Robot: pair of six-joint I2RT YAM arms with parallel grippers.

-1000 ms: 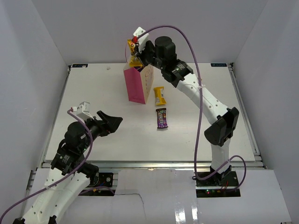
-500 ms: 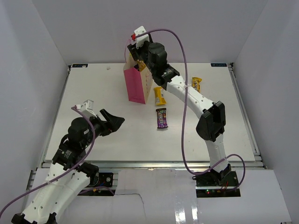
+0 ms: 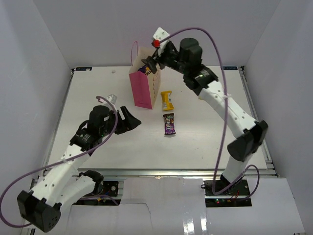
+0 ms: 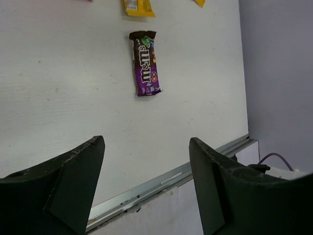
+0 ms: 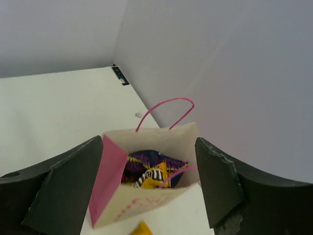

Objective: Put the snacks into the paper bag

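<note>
The pink paper bag (image 3: 142, 92) stands upright at the back centre of the table. My right gripper (image 3: 150, 66) hangs open just above its mouth, empty. The right wrist view looks down into the bag (image 5: 110, 178) between the gripper's (image 5: 149, 142) spread fingers: a yellow pack (image 5: 155, 179) lies on a dark-blue bag (image 5: 149, 159) inside. A yellow pack (image 3: 167, 100) and a dark purple bar pack (image 3: 169, 123) lie on the table right of the bag. My left gripper (image 3: 132, 119) is open and empty, low, left of the purple pack (image 4: 145, 62), which lies ahead of its (image 4: 146, 142) fingers.
A corner of another yellow pack (image 4: 199, 2) shows at the top edge of the left wrist view, beside the first yellow pack (image 4: 138, 7). The table's metal front rail (image 4: 171, 176) runs under the left fingers. White walls close in three sides of the table.
My right gripper opened over the bag and the yellow pack it held dropped inside. The left arm swung forward and right toward the purple pack.
</note>
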